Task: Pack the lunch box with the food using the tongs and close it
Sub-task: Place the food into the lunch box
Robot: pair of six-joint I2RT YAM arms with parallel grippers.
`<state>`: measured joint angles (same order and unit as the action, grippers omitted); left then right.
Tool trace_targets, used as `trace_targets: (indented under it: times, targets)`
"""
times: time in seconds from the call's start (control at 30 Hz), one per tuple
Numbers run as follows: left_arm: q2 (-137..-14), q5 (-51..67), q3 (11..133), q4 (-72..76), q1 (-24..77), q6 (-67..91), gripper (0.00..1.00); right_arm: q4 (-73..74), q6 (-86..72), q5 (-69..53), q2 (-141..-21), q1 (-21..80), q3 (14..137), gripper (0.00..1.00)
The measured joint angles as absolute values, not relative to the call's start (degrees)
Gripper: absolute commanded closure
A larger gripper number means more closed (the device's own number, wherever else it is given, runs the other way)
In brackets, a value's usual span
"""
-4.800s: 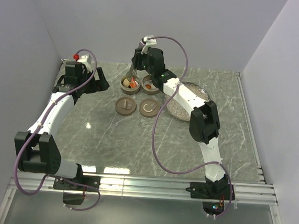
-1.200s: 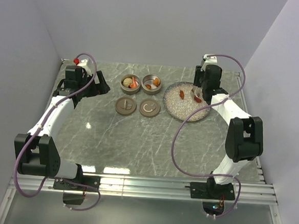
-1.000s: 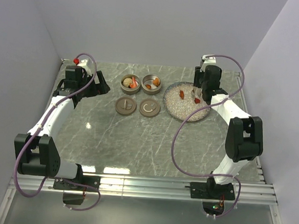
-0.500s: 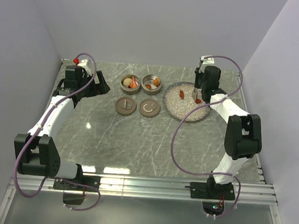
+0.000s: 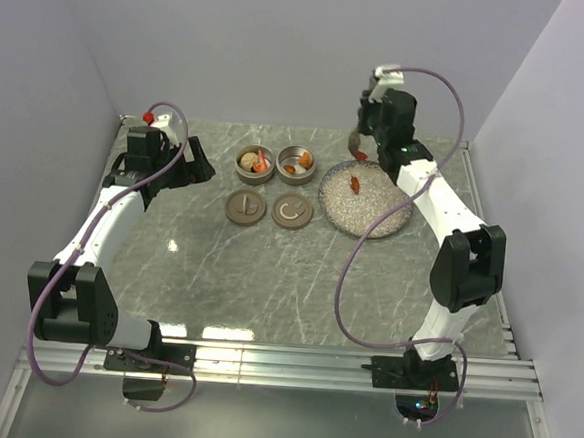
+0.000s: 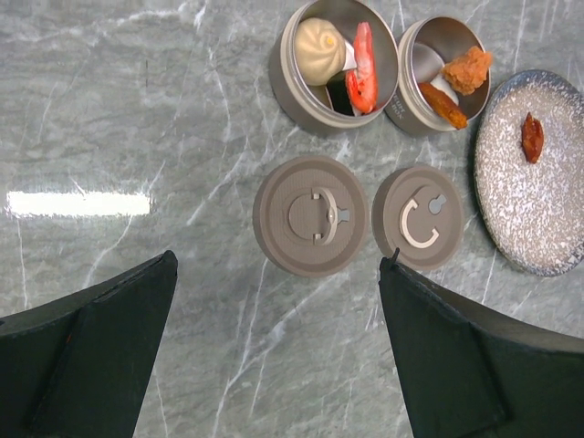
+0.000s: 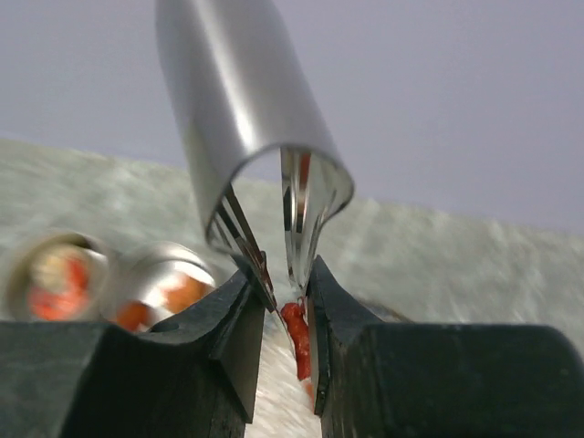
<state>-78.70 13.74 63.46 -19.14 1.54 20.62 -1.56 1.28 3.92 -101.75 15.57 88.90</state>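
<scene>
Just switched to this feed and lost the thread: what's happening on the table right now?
The right gripper squeezes the tongs, which pinch an orange-red piece above the far edge of the speckled plate. A second red piece lies on the plate. Both round tins hold food, their lids lying flat in front of them. The left gripper hovers open, holding nothing.

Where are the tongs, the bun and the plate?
tongs (image 7: pixel 235 100), right wrist view, on the bent metal end.
bun (image 6: pixel 319 41), left wrist view, on its top.
plate (image 6: pixel 534 214), left wrist view, on a bare speckled part.
</scene>
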Motion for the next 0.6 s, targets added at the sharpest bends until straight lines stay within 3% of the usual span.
trace_targets:
  times: [0.37, 0.6]
  targets:
    - [-79.15, 14.09, 64.27, -18.65, 1.54, 20.36, 0.01, -2.02, -4.75, 2.92, -114.26, 29.23, 107.24, 0.89]
    - [-79.15, 14.04, 64.27, -18.65, 1.54, 20.18, 0.01, 0.91, -5.93, 3.09, -122.32, 31.62, 110.74, 0.89]
